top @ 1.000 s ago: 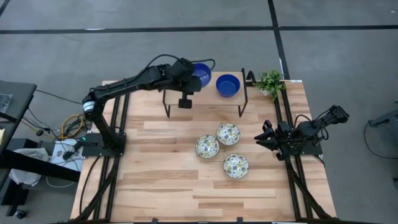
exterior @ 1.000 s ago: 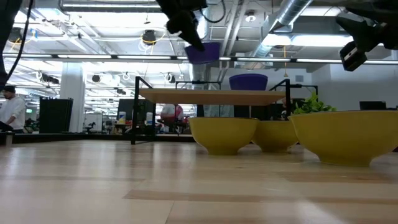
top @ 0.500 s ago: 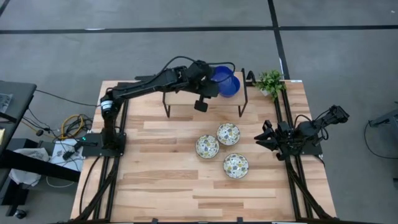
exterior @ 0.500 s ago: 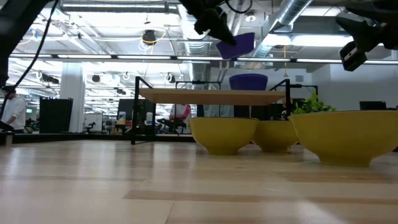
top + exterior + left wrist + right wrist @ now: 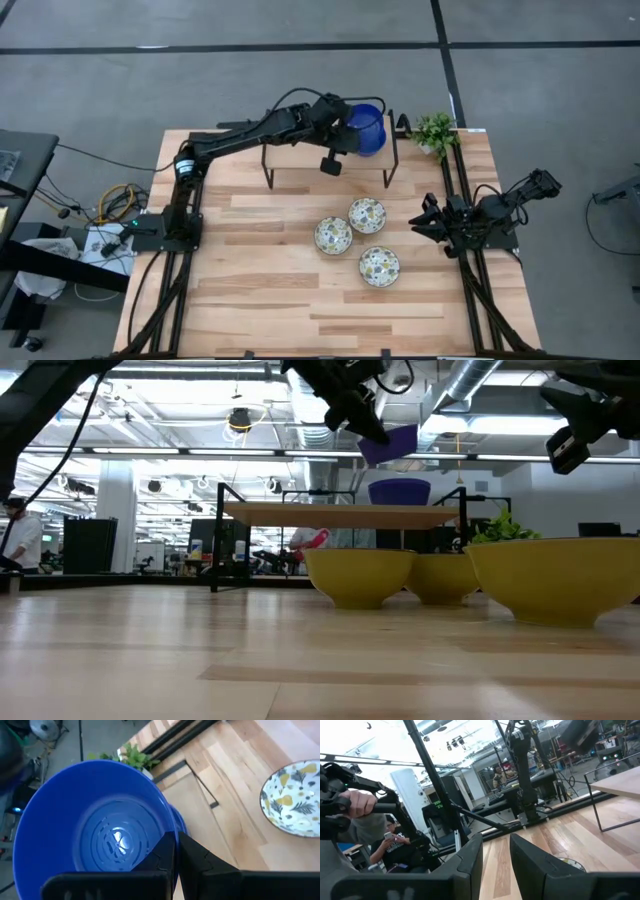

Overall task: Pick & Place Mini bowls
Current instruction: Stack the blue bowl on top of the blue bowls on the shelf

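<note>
My left gripper (image 5: 347, 126) is shut on a glossy blue mini bowl (image 5: 366, 124), held in the air over the right end of a small raised shelf (image 5: 300, 150). A second blue bowl (image 5: 400, 491) stands on that shelf right below it, mostly covered in the high view. Three white floral mini bowls (image 5: 366, 214) (image 5: 333, 235) (image 5: 379, 265) rest on their bases in the middle of the table. My right gripper (image 5: 420, 220) waits open at the table's right edge, nothing between its fingers (image 5: 470, 862). My left gripper pinches the blue bowl's rim (image 5: 167, 829) with one finger inside (image 5: 162, 852) the bowl and one outside. The fingers come from the table's left, slanting down. The bowl (image 5: 390, 442) is lifted clear of the shelf and tilted.
A small green plant (image 5: 434, 132) stands at the far right corner beside the shelf. The shelf's thin black legs (image 5: 389, 170) reach down to the table. Bare wood lies on the near half and the left side. People show in the room behind.
My left gripper has carried the blue bowl toward the table's right edge, from above the shelf's middle to above the second blue bowl. The wrist has rolled, and the bowl has tipped more to one side. It stays clear of the shelf.
</note>
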You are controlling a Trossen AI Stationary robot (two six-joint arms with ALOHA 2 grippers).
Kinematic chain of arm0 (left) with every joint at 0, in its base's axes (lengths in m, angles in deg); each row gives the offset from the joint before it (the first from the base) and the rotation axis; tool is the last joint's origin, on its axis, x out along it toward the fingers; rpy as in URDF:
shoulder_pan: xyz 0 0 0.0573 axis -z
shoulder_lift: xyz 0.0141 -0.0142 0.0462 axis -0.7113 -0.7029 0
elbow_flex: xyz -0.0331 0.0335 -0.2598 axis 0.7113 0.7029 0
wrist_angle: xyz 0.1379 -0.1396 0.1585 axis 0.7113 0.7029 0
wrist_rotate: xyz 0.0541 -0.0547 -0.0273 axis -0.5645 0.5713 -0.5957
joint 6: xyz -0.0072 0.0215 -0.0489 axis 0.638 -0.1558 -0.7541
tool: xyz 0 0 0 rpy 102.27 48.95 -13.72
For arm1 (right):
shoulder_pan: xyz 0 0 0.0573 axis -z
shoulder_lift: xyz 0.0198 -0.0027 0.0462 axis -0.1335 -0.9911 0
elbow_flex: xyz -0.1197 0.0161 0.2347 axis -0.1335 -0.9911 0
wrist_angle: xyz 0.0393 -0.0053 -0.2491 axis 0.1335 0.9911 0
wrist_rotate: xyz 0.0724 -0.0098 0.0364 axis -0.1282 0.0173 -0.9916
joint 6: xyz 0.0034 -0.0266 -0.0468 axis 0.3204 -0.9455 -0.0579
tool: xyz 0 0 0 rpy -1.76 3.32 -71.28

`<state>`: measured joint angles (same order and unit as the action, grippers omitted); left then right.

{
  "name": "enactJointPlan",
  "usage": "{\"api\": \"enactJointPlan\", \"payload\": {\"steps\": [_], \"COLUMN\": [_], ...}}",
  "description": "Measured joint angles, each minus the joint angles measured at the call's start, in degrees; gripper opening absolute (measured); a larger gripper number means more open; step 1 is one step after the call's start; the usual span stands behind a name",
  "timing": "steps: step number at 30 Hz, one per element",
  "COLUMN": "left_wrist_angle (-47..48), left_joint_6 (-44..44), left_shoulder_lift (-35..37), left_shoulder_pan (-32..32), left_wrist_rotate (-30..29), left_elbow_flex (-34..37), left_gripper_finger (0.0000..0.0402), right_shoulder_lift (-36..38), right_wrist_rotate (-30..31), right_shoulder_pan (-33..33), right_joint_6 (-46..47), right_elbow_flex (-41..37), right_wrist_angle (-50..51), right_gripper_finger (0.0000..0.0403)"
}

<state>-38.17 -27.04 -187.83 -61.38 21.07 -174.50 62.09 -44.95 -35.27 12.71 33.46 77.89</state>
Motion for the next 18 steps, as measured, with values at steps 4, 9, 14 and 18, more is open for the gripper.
{"api": "enactJointPlan", "payload": {"steps": [4, 9, 14, 18], "left_wrist_angle": [-0.14, -0.82, -1.1, -1.85], "left_joint_6": [-0.9, -1.06, -1.05, -1.08], "left_shoulder_lift": [-0.38, -1.16, -2.86, -3.57], "left_shoulder_pan": [-0.63, -0.74, -0.85, -0.91], "left_wrist_rotate": [-0.39, 0.13, 0.3, 0.15], "left_elbow_flex": [0.04, 0.08, 0.08, 0.08], "left_gripper_finger": [0.0008, 0.0008, 0.0008, 0.0008], "right_shoulder_lift": [0.01, 0.01, 0.0, 0.01], "right_wrist_rotate": [-0.01, -0.08, -0.1, -0.12], "right_shoulder_pan": [0.0, 0.01, 0.01, 0.01], "right_joint_6": [0.07, 0.44, 0.46, 0.46], "right_elbow_flex": [0.0, 0.0, -0.02, -0.02], "right_wrist_angle": [-0.01, -0.01, -0.03, -0.03], "right_gripper_finger": [0.0087, 0.0087, 0.0087, 0.0087]}}
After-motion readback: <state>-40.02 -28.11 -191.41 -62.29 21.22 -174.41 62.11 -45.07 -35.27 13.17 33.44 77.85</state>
